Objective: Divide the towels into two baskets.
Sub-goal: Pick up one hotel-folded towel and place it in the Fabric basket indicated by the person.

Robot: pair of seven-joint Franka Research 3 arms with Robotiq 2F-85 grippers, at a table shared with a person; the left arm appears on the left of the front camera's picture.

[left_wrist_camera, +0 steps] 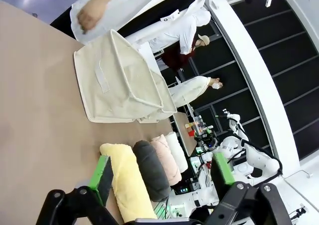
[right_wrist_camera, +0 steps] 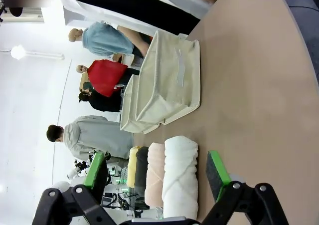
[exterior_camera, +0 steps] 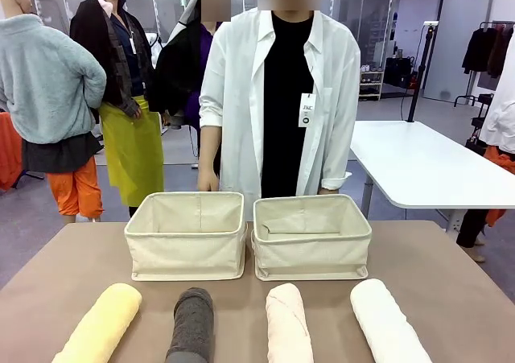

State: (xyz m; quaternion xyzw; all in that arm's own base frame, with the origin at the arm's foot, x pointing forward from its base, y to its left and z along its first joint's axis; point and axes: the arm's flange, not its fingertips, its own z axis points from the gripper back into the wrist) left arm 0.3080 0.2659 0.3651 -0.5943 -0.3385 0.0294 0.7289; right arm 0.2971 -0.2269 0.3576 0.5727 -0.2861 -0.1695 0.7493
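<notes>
— Left wrist view, your stock: left end effector [left_wrist_camera: 162, 176], spread wide; yellow towel [left_wrist_camera: 124, 180] just ahead; baskets [left_wrist_camera: 114, 85] farther ahead.
— And your right end effector [right_wrist_camera: 156, 169]?
— Spread; white towel [right_wrist_camera: 180, 177] just ahead.

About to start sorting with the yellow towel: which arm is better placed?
Left. Its open jaws face the yellow towel at the row's left end; the right arm's face the white towel at the other end.

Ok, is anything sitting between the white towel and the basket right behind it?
Nothing visible. Only bare table lies between the white towel and the right-hand basket, whose top is open. The pink towel lies in the row, between the grey and white ones.
</notes>
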